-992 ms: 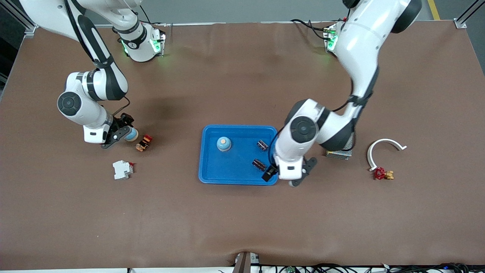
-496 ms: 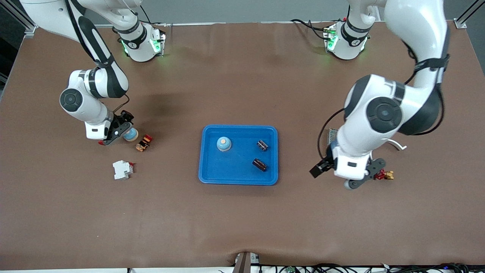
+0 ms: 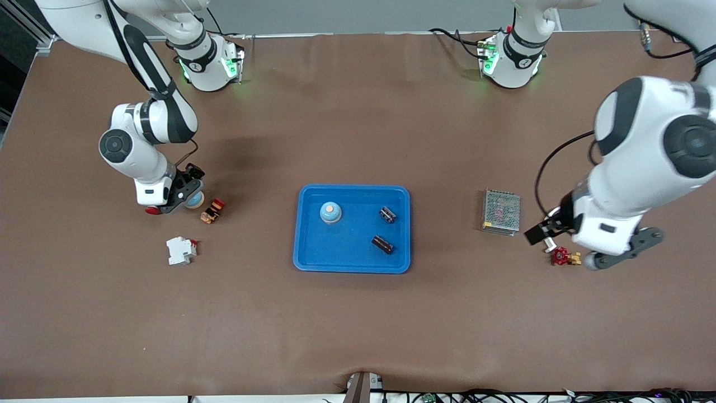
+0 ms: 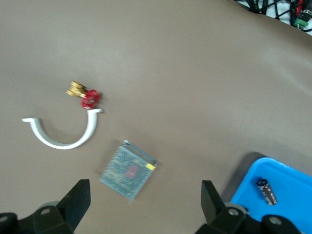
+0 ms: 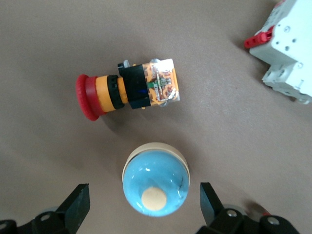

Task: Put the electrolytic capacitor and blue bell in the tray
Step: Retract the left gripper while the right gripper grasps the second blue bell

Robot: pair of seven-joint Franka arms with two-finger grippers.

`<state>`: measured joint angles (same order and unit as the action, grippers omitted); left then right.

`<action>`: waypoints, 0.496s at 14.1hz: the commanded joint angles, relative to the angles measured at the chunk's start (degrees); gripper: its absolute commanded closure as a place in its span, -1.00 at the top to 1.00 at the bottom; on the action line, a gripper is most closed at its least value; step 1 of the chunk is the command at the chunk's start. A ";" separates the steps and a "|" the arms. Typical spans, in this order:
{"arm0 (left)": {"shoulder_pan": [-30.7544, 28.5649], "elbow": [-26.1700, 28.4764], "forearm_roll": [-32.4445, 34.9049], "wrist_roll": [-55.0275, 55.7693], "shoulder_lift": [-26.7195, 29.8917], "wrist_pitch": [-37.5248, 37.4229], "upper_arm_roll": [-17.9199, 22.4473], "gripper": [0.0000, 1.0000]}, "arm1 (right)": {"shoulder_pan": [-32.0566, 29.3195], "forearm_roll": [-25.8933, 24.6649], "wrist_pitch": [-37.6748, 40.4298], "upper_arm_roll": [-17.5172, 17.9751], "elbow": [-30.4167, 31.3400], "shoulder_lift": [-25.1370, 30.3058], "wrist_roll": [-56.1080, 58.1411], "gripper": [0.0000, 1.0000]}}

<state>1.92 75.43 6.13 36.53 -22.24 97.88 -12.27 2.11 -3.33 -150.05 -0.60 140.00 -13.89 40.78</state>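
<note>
The bright-blue tray [image 3: 352,256] lies mid-table and holds a blue bell [image 3: 330,212] and two dark electrolytic capacitors [image 3: 387,214] [image 3: 382,244]. A second blue bell [image 3: 195,200] with a cream button stands on the table toward the right arm's end. My right gripper [image 3: 187,196] is low over it, open, with the bell [image 5: 155,181] between its fingers [image 5: 78,202] and apart from both. My left gripper [image 3: 545,235] is open and empty, up over the table beside the grey mesh box [image 3: 501,211]. Its wrist view shows the tray's corner [image 4: 287,214] and one capacitor [image 4: 266,190].
A red-capped orange push-button switch [image 3: 212,211] [image 5: 129,89] lies close beside the second bell. A white circuit breaker [image 3: 180,250] [image 5: 287,58] lies nearer the front camera. A red valve [image 3: 561,256] [image 4: 87,96] and a white curved clip [image 4: 61,134] lie near the mesh box [image 4: 127,169].
My left arm has swung away from the tray toward its own end of the table, uncovering the mesh box. My right gripper has shifted slightly over the second bell.
</note>
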 commanded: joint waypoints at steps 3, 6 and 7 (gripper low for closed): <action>-4.02 1.74 -0.42 -9.26 3.78 -3.74 0.05 1.00 | 0.00 1.40 -2.35 -0.10 0.63 -1.75 0.44 1.00; -5.95 1.74 -0.24 -13.23 5.28 -5.41 0.23 1.00 | 0.00 1.40 -2.61 -0.10 0.63 -2.01 0.44 1.00; -6.83 1.74 -0.24 -14.89 5.89 -6.20 0.23 1.00 | -0.09 1.40 -3.22 -0.10 0.63 -2.19 0.44 1.00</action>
<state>-3.46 75.52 6.13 24.78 -18.92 93.20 -12.03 2.10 -3.31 -151.93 -0.69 140.07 -16.08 40.78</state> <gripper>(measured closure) 0.000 0.000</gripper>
